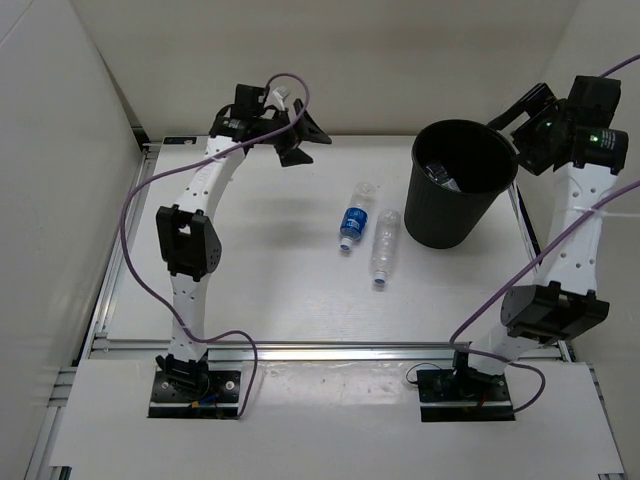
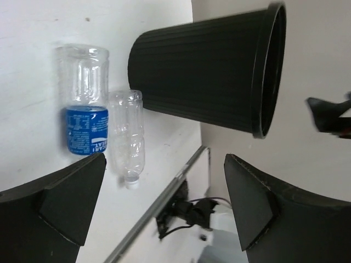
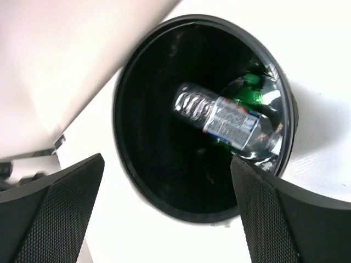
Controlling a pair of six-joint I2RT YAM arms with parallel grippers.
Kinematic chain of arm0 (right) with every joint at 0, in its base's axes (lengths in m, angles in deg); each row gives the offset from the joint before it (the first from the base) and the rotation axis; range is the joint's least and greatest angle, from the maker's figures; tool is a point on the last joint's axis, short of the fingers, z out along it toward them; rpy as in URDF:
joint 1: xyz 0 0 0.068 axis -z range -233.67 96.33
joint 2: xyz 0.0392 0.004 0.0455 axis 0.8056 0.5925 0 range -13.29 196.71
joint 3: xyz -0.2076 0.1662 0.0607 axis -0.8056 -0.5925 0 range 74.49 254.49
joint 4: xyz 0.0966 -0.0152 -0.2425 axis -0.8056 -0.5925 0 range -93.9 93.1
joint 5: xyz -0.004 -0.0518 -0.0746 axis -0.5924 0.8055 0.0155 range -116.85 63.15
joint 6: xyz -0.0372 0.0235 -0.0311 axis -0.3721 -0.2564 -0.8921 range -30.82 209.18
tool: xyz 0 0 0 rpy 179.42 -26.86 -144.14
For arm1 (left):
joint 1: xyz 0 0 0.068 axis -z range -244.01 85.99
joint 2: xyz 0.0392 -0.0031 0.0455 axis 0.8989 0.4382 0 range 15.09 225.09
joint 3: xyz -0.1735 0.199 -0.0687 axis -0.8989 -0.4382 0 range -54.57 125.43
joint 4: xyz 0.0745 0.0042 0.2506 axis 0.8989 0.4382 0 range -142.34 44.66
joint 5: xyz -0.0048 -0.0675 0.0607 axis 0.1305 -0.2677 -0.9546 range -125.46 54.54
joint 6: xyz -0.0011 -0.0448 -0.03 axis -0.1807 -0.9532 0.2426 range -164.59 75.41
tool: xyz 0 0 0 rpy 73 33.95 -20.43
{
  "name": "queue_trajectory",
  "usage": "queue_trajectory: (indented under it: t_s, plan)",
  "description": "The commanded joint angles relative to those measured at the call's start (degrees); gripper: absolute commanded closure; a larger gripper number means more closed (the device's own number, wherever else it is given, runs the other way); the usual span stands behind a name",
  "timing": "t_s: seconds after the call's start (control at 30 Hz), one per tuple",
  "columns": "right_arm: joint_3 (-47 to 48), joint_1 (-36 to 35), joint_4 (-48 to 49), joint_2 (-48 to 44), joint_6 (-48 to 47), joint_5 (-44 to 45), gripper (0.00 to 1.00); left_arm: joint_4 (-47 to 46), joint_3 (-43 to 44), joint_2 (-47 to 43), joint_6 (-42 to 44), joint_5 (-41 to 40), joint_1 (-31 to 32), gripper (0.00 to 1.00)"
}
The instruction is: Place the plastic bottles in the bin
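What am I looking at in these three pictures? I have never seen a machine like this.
These are two white robot arms bolted to the near edge of a table, each ending in two fingers. The wide picture is taken from above and behind them. The other two come from small cameras on the wrists, so the dark shapes at the bottom corners are each arm's own fingers.

Two clear bottles lie side by side on the table: one with a blue label, one plain. Beside them stands a black bin. The right wrist camera looks straight down into it and shows a labelled bottle and a green bottle already inside.

The left gripper and the right gripper are both open and hold nothing.
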Motion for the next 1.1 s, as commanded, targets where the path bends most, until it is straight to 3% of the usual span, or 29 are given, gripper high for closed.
queue_trajectory:
  t_s: [0.0, 0.13, 0.27, 0.43, 1.07]
  plan:
    - [1.00, 0.35, -0.44, -6.31, -2.50, -2.16, 0.00, -0.34, 2.13, 1.20, 5.82, -3.42, 4.58, 0.00]
    - [-6.21, 0.35, -0.97, -11.24, -1.35, -4.10, 0.00, 1.41, 2.13, 4.98, 8.54, -6.84, 8.37, 0.00]
    - [-11.05, 0.35, -0.97, -14.06, -1.35, -7.79, 0.00, 9.74, 6.61, 8.51, 12.06, -19.22, 10.92, 0.00]
    - [-13.60, 0.35, -0.97, -16.44, -1.88, -8.94, 0.00, 11.09, 6.62, 10.80, 13.81, -25.73, 12.15, 0.00]
    - [-21.78, 0.35, -0.44, -22.85, -4.34, -7.27, 0.00, 9.06, 6.09, 19.49, 14.96, -23.03, 17.77, 0.00]
